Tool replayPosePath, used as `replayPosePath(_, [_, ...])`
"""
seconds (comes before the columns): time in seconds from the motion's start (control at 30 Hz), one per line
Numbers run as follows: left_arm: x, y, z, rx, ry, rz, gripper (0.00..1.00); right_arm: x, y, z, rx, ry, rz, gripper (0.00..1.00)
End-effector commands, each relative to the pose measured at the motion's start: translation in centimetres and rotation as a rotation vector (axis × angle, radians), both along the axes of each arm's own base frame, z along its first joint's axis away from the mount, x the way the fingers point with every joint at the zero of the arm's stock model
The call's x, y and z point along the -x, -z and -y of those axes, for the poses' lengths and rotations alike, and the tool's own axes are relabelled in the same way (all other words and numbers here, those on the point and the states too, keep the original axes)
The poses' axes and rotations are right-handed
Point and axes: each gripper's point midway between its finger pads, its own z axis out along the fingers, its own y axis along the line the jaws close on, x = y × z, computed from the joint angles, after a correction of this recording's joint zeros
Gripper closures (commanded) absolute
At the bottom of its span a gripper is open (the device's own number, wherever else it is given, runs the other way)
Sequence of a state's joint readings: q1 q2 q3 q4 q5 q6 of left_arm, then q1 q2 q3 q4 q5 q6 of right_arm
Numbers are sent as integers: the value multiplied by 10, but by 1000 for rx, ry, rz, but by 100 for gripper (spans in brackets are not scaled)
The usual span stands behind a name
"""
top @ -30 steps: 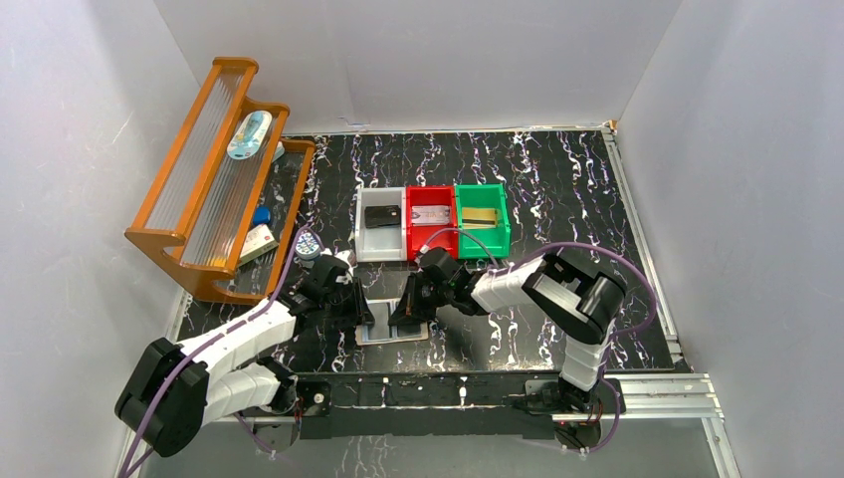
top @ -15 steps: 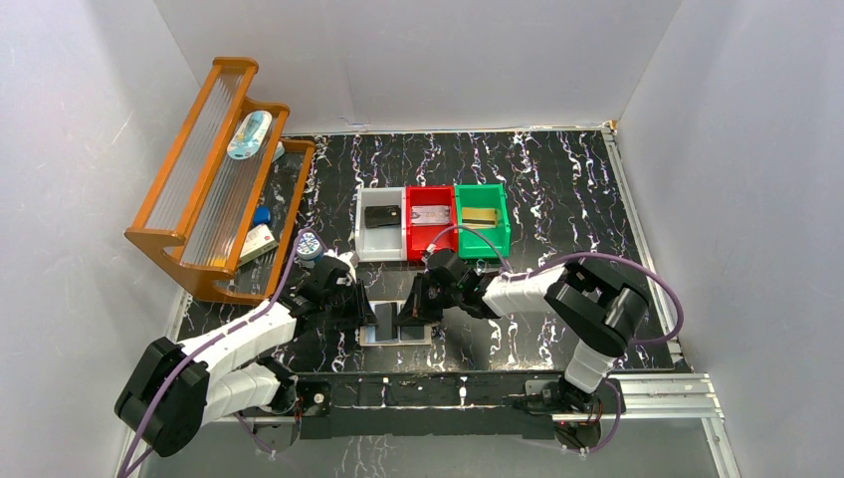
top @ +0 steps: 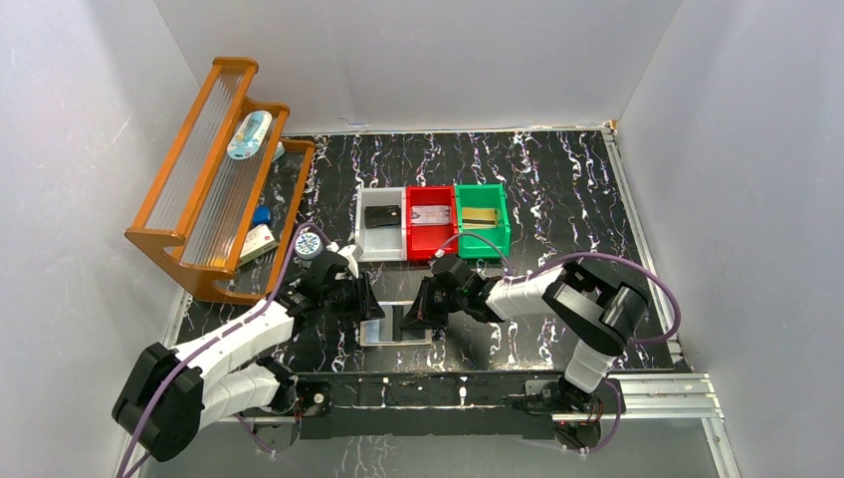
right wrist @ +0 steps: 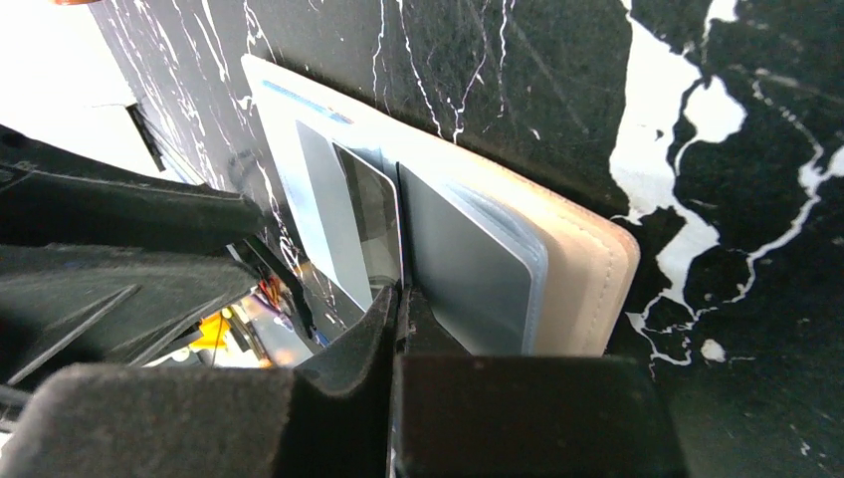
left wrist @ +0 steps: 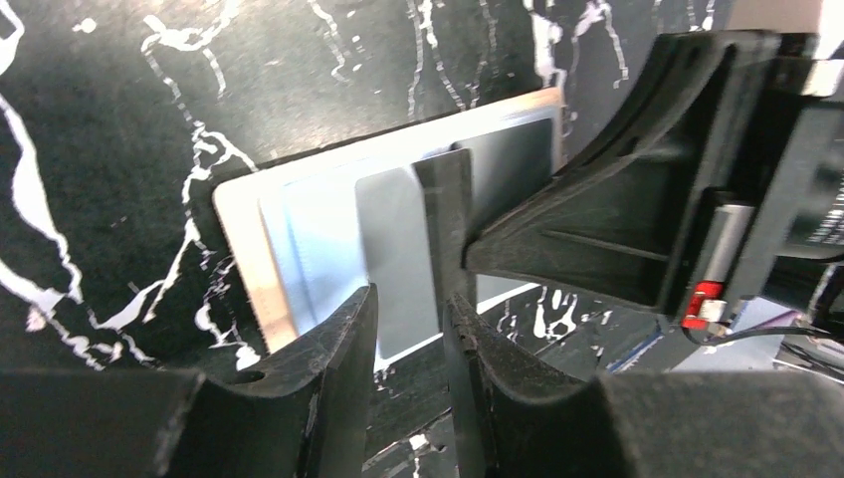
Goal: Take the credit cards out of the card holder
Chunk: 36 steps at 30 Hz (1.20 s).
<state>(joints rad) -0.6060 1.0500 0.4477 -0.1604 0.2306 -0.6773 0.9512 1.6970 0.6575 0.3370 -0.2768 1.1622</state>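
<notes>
You find no legible text, label or number in any view. Faces of cards in card holder look plain. Print on packages on orange shelf too small for you to read.

Top view, fixed camera.
- Table: black, white marble veining.
- 10 o'clock: orange wooden rack, two tiers, ribbed clear panels, standing tilted against the left wall.
- Upper tier: pale oblong case, patterned.
- Lower tier: blue cap; small pale box just toward 6 o'clock of it.
- Round patterned disc on the table, off the rack's 4 o'clock corner.
- Centre: three bins in a touching row, grey bin, red bin, green bin, running 9 to 3 o'clock.
- 5 o'clock: aluminium rail along the near edge.
</notes>
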Motion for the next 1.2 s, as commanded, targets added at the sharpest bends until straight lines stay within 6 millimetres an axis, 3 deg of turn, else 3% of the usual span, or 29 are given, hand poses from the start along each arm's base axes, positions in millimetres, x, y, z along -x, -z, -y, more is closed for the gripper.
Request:
replayPosePath(0.0, [-2,-13,18,64,75,9,70,-2,13,9,41,33,-19,95])
replayPosePath(0.23, [17,27,3,-19,22,-131,73,-1,11,7,10,23,-34,93])
replayPosePath(0.37, [21,35,-4,-50,12,-145,74,-3,7,4,-27,32,-38,89])
replayPosePath(0.53, [25,38,-7,-62,14,-162,75,-7,0,-4,-64,29,-19,73])
replayPosePath(0.6, [26,38,-6,-62,16,-162,75,-9,-4,-7,-82,29,-12,72])
replayPosePath(0.7, [26,37,-6,-62,18,-162,75,-10,3,-10,-80,26,-18,72])
replayPosePath(0.97, [26,36,-6,-59,18,-162,76,-12,-7,-21,-171,16,-1,73])
replayPosePath(1.17, [25,34,-8,-66,10,-150,77,-12,-7,-14,-166,42,9,88])
